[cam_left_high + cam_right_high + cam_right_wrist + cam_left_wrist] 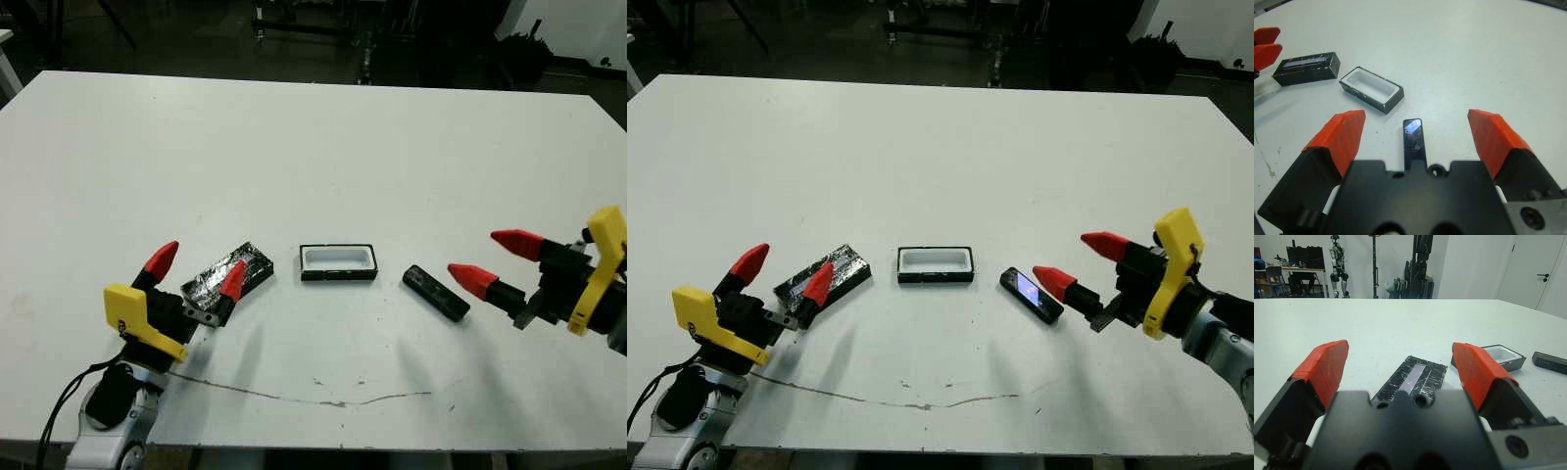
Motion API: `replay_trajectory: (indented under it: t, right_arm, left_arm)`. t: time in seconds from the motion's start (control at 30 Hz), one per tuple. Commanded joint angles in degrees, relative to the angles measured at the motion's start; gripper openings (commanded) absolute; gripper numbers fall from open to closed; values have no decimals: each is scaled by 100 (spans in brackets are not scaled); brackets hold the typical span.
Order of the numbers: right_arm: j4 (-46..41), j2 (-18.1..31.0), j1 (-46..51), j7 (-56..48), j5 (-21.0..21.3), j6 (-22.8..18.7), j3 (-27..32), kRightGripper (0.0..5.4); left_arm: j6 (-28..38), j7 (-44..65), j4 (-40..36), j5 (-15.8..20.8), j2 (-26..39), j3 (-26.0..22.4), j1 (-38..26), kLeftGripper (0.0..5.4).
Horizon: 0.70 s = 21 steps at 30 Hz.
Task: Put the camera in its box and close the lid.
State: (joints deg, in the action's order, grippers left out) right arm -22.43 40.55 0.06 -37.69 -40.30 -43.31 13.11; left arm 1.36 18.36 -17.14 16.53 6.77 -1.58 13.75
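Observation:
The box [338,262] lies open at the table's middle, black walls with a white lining and nothing inside. To its right lies the camera [436,292], a slim black bar set at a slant. My right gripper [475,253] is open just right of the camera, holding nothing; in the right wrist view the camera [1414,144] lies between the fingers [1342,134]. Left of the box lies the lid [250,264], a glossy crinkly slab. My left gripper [198,269] is open at the lid's near end, with one finger [233,279] over the lid and the other left of it.
A thin brown scratch [323,399] runs across the white table [313,147] near its front edge. Beyond the far edge the room is dark, with stands and frames [294,24]. The left wrist view shows a robot figure [1338,264] far beyond the table.

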Motion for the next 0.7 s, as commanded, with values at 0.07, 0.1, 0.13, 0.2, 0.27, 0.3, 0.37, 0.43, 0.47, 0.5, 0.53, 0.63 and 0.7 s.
replay_trajectory:
  t: [0.07,0.1,0.13,0.2,0.27,0.3,0.37,0.43,0.47,0.5,0.53,0.63,0.7]
  right_arm:
    - [203,179,-177,-97,166,-142,-187,540]
    - [239,174,-193,-105,205,-145,-223,540]
    - [275,167,-215,-98,227,-184,-259,540]
    - [344,160,-264,-88,268,-264,-342,540]
    - [420,147,-308,-108,310,-295,-420,540]
    - [473,128,-330,-131,319,-311,-457,540]
    - [557,118,-381,-150,356,-367,-564,540]
    - [598,122,-437,-124,385,-486,-666,540]
    - [621,113,-460,-118,413,-512,-718,540]
    - [648,109,-474,-121,457,-505,-775,540]
    - [668,108,-484,-131,502,-487,-822,540]
    - [706,129,-509,-197,716,-352,-1017,540]
    - [740,138,-543,-270,840,-303,-1135,540]
  left_arm:
    - [-15,-31,-14,-64,37,0,29,539]
    - [-10,-19,-7,-56,44,-4,21,539]
    - [-12,-11,-3,-48,51,-10,16,539]
    - [-7,-3,-2,-27,45,-16,12,539]
    - [-48,-12,-26,-6,43,-16,12,539]
    - [-65,-31,-44,-16,39,-10,17,539]
    - [-111,-62,-93,-31,38,2,31,539]
    - [-86,-46,-85,-30,43,3,26,539]
    - [-85,-45,-83,-35,46,2,21,539]
    - [-67,-51,-82,-57,43,11,22,539]
    - [-57,-54,-81,-68,40,15,22,539]
    - [-19,-43,-61,-64,29,21,26,539]
    - [-66,-70,-102,-66,29,28,42,539]
